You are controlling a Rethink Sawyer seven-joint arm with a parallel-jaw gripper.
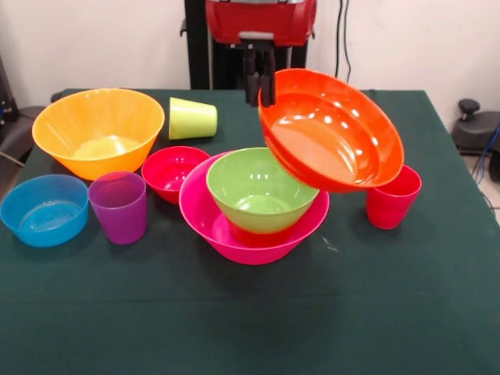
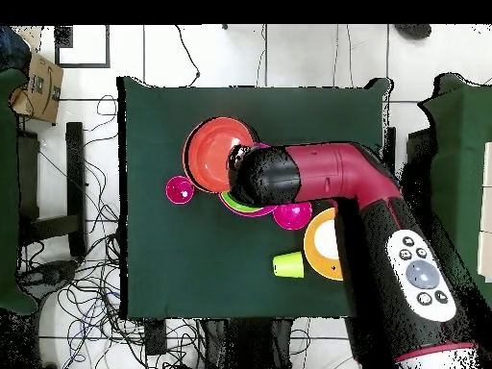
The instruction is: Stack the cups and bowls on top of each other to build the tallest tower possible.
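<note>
My gripper (image 1: 266, 95) is shut on the left rim of the medium orange-red bowl (image 1: 332, 133) and holds it tilted in the air, above and right of the tower. The tower is the wide pink bowl (image 1: 203, 223) with the green bowl (image 1: 258, 191) nested in it; an orange piece (image 1: 254, 234) shows under the green bowl. The red cup (image 1: 393, 197) stands right of the tower. The small red bowl (image 1: 172, 169), purple cup (image 1: 119, 207), blue bowl (image 1: 44, 209) and yellow-orange bowl (image 1: 98, 129) stand to the left. The lime green cup (image 1: 192, 118) lies on its side. In the overhead view the arm hides the gripper; the held bowl (image 2: 213, 154) shows.
The table has a dark green cloth (image 1: 250, 312). The robot's pedestal (image 1: 258, 23) stands at the far edge. In the overhead view the arm (image 2: 327, 178) covers most of the tower, and cables lie on the floor (image 2: 86, 288) beside the table.
</note>
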